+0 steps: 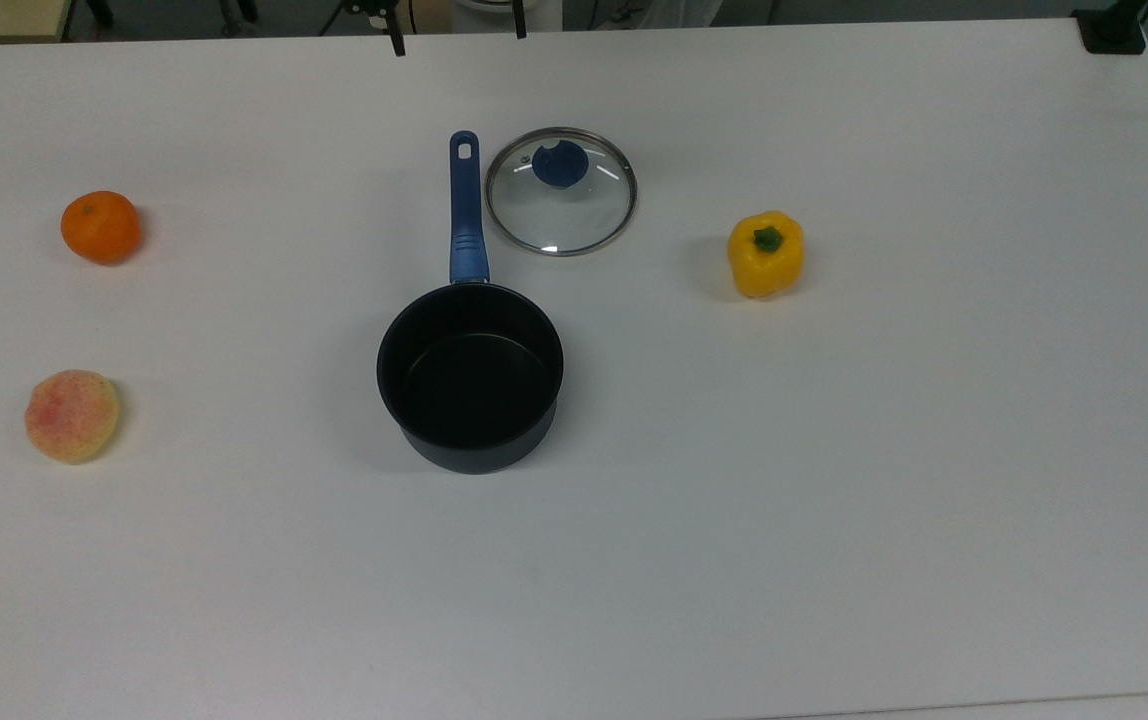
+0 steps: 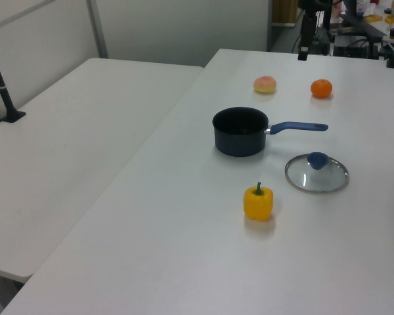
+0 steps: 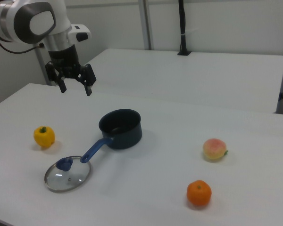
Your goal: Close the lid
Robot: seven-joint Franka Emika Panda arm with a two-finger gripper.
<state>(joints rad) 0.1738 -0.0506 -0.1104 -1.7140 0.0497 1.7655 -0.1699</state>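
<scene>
The glass lid (image 1: 561, 191) is lying flat on the worktop (image 1: 834, 450), just beside the saucepan (image 1: 471, 375) handle. The end effector (image 3: 75, 84) is hovering above, fingers spread, gripping nothing. Rigid, breakable, likely slippery; the blue knob (image 1: 560, 165) looks the best hold.

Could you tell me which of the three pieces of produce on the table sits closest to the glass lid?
The yellow bell pepper: it sits alone on the lid's side of the saucepan, while the orange and the peach lie far beyond the pan's other side.
</scene>
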